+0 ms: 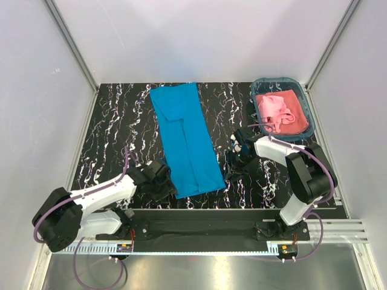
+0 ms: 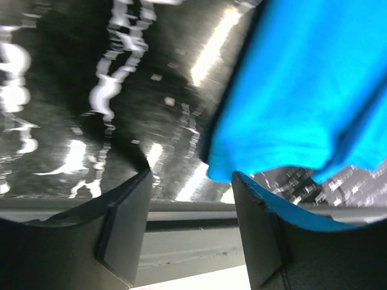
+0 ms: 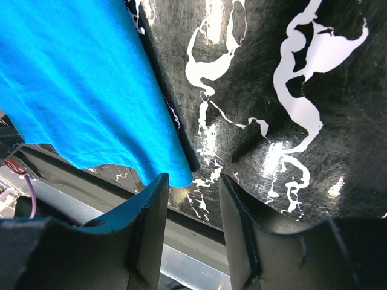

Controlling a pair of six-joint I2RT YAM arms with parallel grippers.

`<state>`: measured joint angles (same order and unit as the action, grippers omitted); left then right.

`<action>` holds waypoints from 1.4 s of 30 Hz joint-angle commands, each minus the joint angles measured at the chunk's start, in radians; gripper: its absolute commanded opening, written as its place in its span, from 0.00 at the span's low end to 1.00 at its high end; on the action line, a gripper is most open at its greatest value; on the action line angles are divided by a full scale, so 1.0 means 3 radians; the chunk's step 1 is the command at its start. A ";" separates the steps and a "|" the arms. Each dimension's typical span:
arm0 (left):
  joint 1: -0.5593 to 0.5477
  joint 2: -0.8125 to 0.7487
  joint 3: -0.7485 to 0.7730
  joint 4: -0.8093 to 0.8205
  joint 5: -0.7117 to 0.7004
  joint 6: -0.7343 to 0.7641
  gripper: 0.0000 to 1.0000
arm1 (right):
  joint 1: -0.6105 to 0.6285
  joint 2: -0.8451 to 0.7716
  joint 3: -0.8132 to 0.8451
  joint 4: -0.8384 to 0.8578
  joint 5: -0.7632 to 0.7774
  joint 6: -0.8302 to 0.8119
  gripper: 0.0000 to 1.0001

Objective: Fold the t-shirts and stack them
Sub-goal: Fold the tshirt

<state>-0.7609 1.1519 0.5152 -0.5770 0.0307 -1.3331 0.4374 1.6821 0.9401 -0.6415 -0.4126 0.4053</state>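
The left end effector point(image 2: 190, 196), jaws apart and empty, sits at the near left corner of the turquoise t-shirt point(image 1: 184, 139), a long folded strip lying flat on the surface point(image 1: 118, 121). The right end effector point(image 3: 192, 184), likewise parted and empty, sits at its near right corner. The pink t-shirt point(image 1: 278, 112) lies crumpled in the teal basket point(image 1: 282, 79), far right.
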 commanded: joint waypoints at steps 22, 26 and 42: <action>0.0026 0.0716 0.0200 0.0134 0.0031 0.0046 0.32 | -0.0041 0.0002 -0.0035 0.0057 -0.0015 -0.0052 0.53; 0.0026 0.0752 0.0180 0.0134 0.0020 0.0082 0.19 | -0.0047 -0.0018 -0.0061 0.0077 -0.0071 -0.0078 0.54; 0.0026 0.0604 0.0129 0.0052 -0.0021 0.0108 0.06 | -0.0041 0.0278 -0.0194 0.0389 -0.0363 0.0060 0.50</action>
<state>-0.7551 1.3319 0.5922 -0.5156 0.0959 -1.3281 0.4278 1.7355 0.9073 -0.5652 -0.5526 0.4240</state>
